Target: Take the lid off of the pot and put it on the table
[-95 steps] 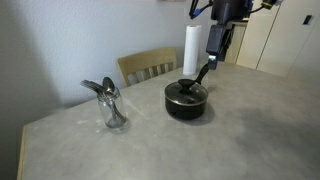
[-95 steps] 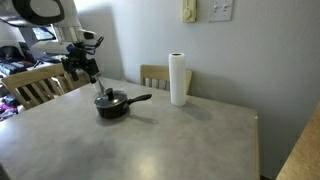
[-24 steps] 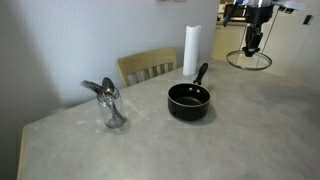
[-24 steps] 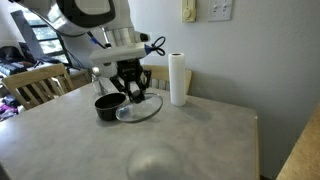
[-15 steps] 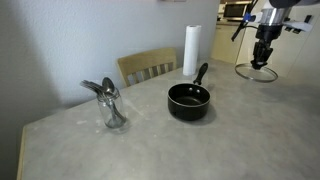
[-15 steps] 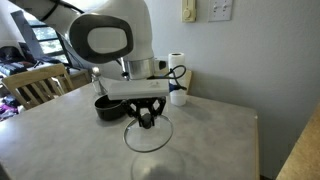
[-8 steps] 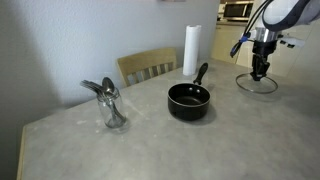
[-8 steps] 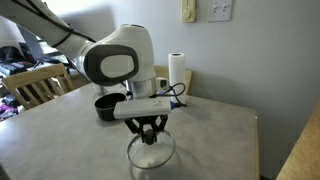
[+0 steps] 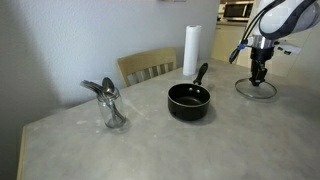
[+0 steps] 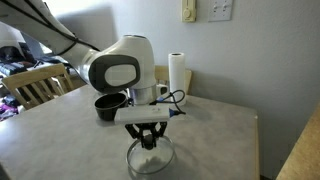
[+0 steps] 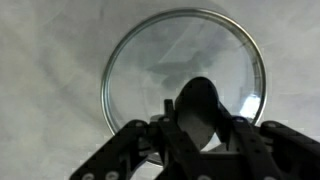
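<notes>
The black pot [image 9: 188, 100] stands uncovered mid-table with its long handle pointing back; in an exterior view the pot [image 10: 107, 104] shows partly behind the arm. The round glass lid [image 9: 256, 88] with a metal rim sits low at the table surface, far from the pot. In an exterior view the lid [image 10: 150, 158] is under the wrist. My gripper [image 9: 259, 74] is shut on the lid's black knob. In the wrist view the gripper [image 11: 203, 118] grips the dark knob, and the lid [image 11: 140, 70] spreads out below it.
A white paper towel roll [image 9: 191, 50] stands at the back by a wooden chair [image 9: 148, 66]. A glass utensil holder [image 9: 110, 105] sits toward one end of the table. The table edge [image 10: 250, 150] runs near a wall.
My gripper has carried the lid away from the pot and lowered it toward the table over the last seconds. The pot has stayed where it was.
</notes>
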You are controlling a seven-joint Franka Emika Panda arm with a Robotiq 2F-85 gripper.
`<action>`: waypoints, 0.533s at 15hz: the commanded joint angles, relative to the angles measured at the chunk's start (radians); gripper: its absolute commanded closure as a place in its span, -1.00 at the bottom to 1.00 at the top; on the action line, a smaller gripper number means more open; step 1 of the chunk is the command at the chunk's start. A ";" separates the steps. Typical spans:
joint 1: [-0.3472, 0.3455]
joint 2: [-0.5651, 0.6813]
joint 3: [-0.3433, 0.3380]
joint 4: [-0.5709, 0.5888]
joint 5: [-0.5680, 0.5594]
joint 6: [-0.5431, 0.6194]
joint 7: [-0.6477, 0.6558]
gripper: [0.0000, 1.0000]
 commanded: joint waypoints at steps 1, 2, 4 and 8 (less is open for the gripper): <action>-0.034 0.016 0.023 0.019 0.027 0.008 -0.007 0.72; -0.039 0.020 0.027 0.020 0.035 0.009 -0.012 0.72; -0.045 0.027 0.032 0.018 0.046 0.017 -0.021 0.72; -0.061 0.032 0.050 0.008 0.050 0.058 -0.064 0.72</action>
